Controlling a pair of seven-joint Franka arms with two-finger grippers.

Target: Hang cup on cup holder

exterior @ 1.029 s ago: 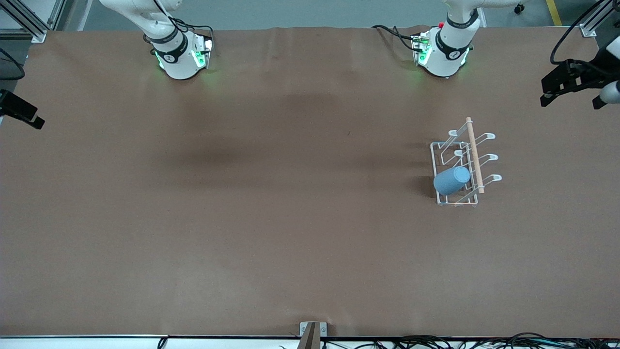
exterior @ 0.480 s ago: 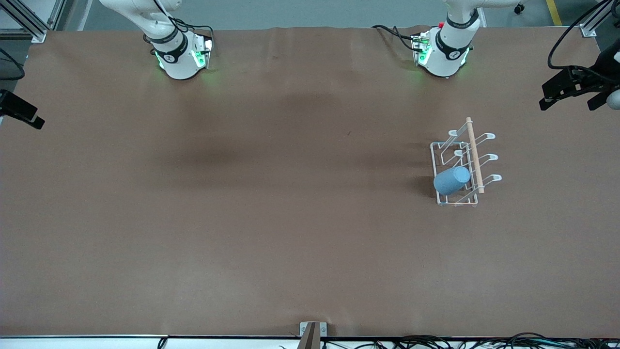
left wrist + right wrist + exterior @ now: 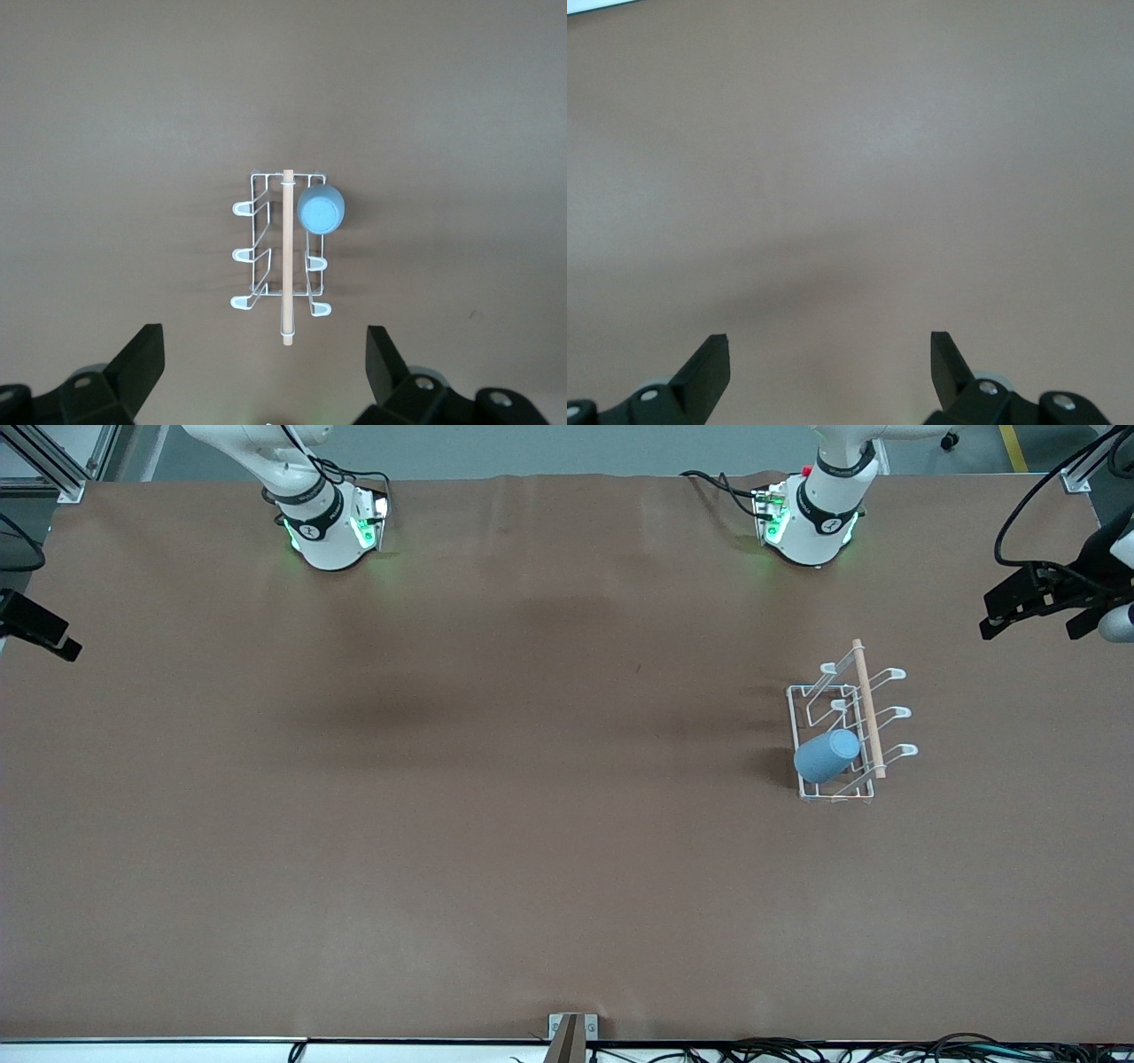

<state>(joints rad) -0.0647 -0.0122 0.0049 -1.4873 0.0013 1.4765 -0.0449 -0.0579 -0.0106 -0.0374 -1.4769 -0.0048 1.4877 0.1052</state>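
The light-blue cup sits tilted, mouth down, over a prong of the white wire cup holder, on the holder's end nearer the front camera. My left gripper hangs open and empty, high over the left arm's end of the table. In its wrist view the left gripper looks down on the holder and the cup. My right gripper waits open over the right arm's end of the table. In the right wrist view the right gripper shows only bare brown cloth between its fingers.
A brown cloth covers the whole table. The two arm bases stand along the edge farthest from the front camera. A small metal bracket sits at the nearest edge.
The left gripper has drifted a little at its end of the table. The cup, the holder and the right gripper have not moved.
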